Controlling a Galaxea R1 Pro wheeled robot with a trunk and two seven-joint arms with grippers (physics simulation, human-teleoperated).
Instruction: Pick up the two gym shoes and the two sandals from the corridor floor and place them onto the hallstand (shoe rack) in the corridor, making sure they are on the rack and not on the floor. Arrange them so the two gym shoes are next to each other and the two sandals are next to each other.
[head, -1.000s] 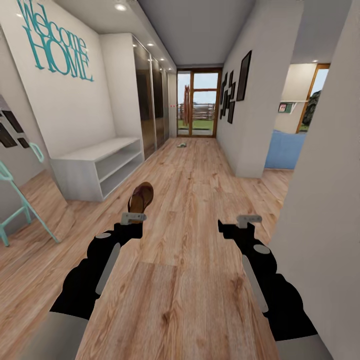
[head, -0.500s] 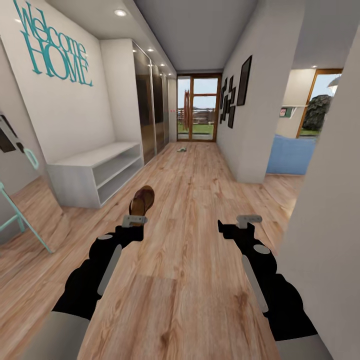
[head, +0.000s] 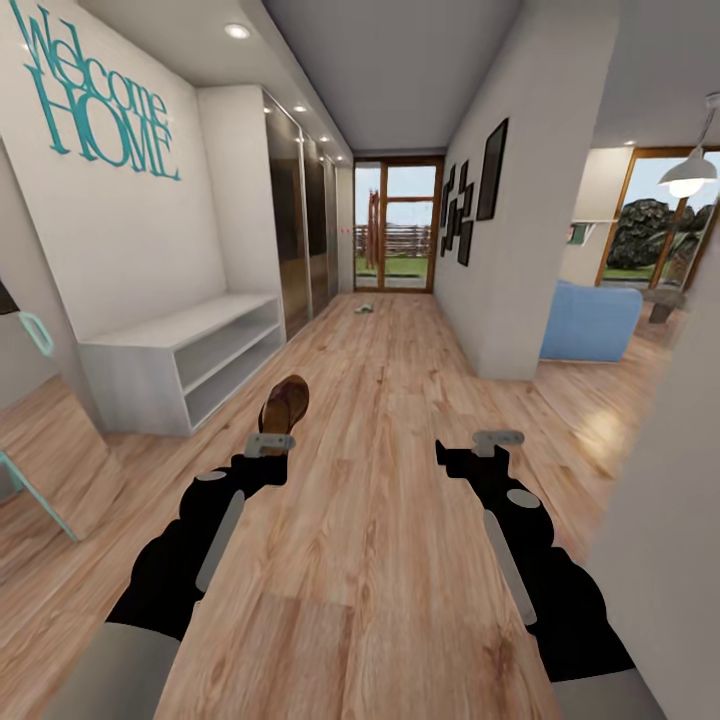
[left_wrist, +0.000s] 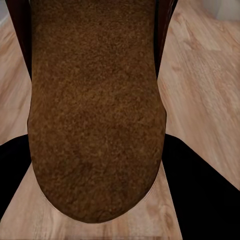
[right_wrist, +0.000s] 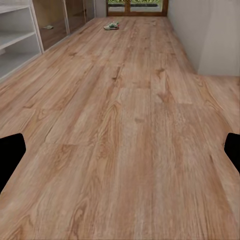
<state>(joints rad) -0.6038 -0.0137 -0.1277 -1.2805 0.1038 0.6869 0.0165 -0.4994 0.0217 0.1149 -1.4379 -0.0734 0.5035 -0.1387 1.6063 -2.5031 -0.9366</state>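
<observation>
My left gripper (head: 272, 432) is shut on one brown sandal (head: 284, 402), held above the corridor floor (head: 380, 520) with its toe pointing away from me. The left wrist view looks along the sandal's tan footbed (left_wrist: 95, 110), with black fingers (left_wrist: 200, 190) on both sides of it. My right gripper (head: 497, 440) is open and holds nothing; its fingertips (right_wrist: 10, 150) show far apart in the right wrist view. One white gym shoe (head: 364, 307) lies far down the corridor near the glass door, and it shows as the gym shoe (right_wrist: 111, 25) in the right wrist view. The hallstand is in view on the left.
The hallstand, a plain low white two-shelf bench (head: 170, 345), stands against the left wall under the "Welcome HOME" lettering. Mirrored wardrobe doors (head: 300, 230) follow it. A wall (head: 670, 500) is close on my right, with a blue sofa (head: 590, 320) beyond it. A teal frame (head: 40, 500) stands at the far left.
The whole view has moved forward down the corridor: the bench and teal frame slid left and the room with the sofa opened up. Both arms keep their pose, sandal still held.
</observation>
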